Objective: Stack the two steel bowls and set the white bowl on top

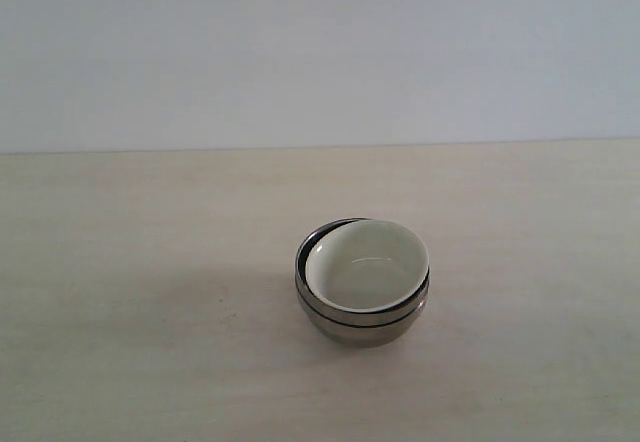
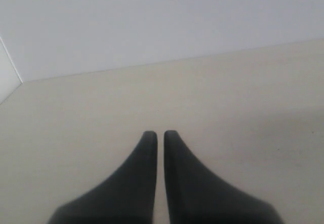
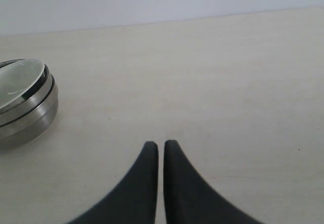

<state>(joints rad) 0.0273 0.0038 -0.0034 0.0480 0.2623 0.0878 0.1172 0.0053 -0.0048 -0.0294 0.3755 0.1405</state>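
Note:
The two steel bowls (image 1: 360, 320) sit nested one inside the other near the middle of the pale table, and the white bowl (image 1: 368, 264) rests inside the upper one, tilted slightly. The stack of steel bowls (image 3: 25, 115) also shows in the right wrist view, off to one side and apart from my right gripper (image 3: 160, 144), which is shut on nothing. In the left wrist view my left gripper (image 2: 160, 134) is shut and empty above bare table, with no bowl in sight. Neither arm appears in the exterior view.
The pale wooden table (image 1: 150, 262) runs back to a plain white wall (image 1: 320, 52). A white panel edge (image 2: 7, 79) stands at the table's corner in the left wrist view.

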